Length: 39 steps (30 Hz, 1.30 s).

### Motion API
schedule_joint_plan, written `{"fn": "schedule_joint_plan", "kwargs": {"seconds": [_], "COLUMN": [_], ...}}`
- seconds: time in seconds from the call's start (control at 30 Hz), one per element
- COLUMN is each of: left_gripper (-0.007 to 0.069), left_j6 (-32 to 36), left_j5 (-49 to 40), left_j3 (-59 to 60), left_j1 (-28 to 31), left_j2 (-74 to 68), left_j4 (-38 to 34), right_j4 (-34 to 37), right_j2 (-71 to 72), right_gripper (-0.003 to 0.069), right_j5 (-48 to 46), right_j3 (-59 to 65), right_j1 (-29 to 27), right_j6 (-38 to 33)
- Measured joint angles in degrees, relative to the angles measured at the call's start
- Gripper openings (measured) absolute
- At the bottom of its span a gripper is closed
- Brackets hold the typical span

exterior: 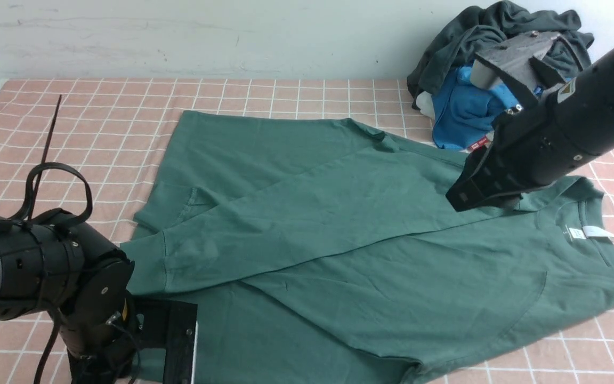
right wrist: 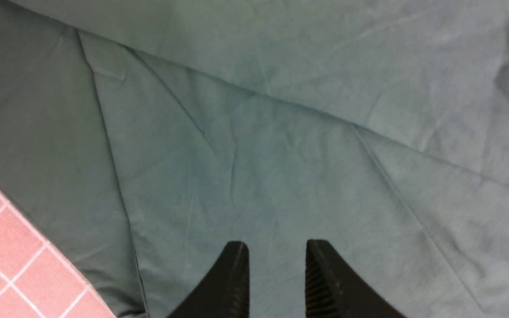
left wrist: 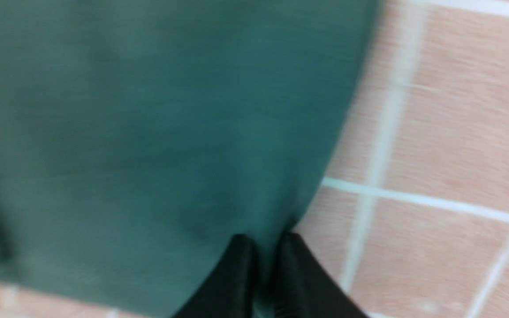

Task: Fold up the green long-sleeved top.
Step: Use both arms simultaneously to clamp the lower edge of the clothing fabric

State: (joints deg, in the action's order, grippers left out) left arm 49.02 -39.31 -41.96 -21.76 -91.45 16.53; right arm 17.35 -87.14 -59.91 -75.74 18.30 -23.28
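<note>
To start the fold, the left claw [left wrist: 265, 242] pinches the top [exterior: 339, 224] at its edge (bench side); the right claw [right wrist: 276, 245] hovers part-spread, empty.

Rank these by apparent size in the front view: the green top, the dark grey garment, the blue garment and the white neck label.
1. green top
2. dark grey garment, partly hidden by the right arm
3. blue garment, also partly hidden, so its rank against the grey one is unsure
4. white neck label
</note>
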Motion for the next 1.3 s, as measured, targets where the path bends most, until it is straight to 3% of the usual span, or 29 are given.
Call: {"fn": "schedule_joint_plan", "kwargs": {"seconds": [0.3,0.43,0.53,0.7,0.87,1.03,1.13,1.3], "left_gripper": [-0.0001,-0.0001,-0.0001,-0.0001,-0.0001,-0.0001,-0.0001,-0.0001], "left_j6": [-20.5,-29.2,-38.5,-46.3,-48.0,-48.7,-49.0,-49.0], "left_j5": [0.2,-1.7,-4.7,-6.2,-6.2,-6.4,-6.4,-6.4], "left_j3": [0.0,0.0,-0.3,-0.3,-0.4,-0.5,-0.5,-0.5], "left_j1": [0.0,0.0,0.0,0.0,0.0,0.0,0.0,0.0], "left_j2": [8.2,9.0,9.1,9.1,9.1,9.1,9.1,9.1], "left_j4": [0.8,1.8,2.3,2.9,3.0,3.0,3.0,2.9], "right_j4": [0.3,0.4,-0.2,-1.5,-4.5,-17.6,-25.6,-30.5], "right_j2": [6.7,8.7,7.7,2.3,-6.2,-9.2,-9.4,-8.4], "right_gripper": [0.0125,0.0063,0.0002,-0.0002,0.0141,0.0342,0.0389,0.0381], "right_j5": [2.0,3.4,3.1,1.2,-3.1,2.5,11.6,22.4], "right_j3": [0.0,0.0,0.0,0.0,2.2,14.5,22.6,30.4], "right_j1": [0.0,0.0,0.0,0.0,0.0,0.2,0.2,0.2], "right_j6": [-7.0,-14.1,-23.7,-25.8,-25.8,-26.2,-26.2,-26.1]}}
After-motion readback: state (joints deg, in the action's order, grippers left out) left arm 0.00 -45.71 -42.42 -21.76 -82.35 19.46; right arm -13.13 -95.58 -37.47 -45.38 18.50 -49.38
